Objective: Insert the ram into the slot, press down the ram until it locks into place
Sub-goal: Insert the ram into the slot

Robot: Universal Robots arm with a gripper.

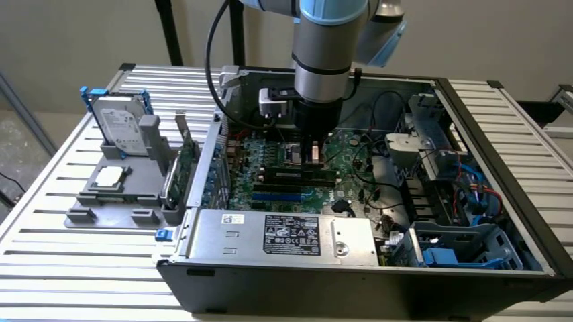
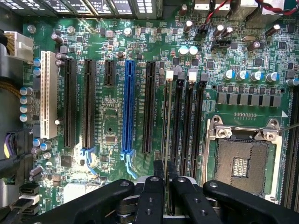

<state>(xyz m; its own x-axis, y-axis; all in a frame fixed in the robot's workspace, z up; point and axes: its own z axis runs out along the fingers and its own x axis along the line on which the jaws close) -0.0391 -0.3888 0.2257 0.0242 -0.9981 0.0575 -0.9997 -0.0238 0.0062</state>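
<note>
Fingers (image 2: 159, 181) clamp the ram (image 2: 167, 121) on edge, straight along the slot (image 2: 169, 74) below them, so it seats squarely.

Green motherboard (image 2: 112, 116) dotted with silver; black slots (image 2: 188, 121), one blue slot (image 2: 128, 107), one white slot (image 2: 48, 93). Silver processor socket (image 2: 243, 158). Black jaws, greenish ram (image 2: 167, 126). Grey arm (image 1: 327, 60) with light-blue joint; pale ribbed desk (image 1: 54, 221).

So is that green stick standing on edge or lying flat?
On edge: the ram stands upright over the motherboard, pinched by the gripper.
</note>
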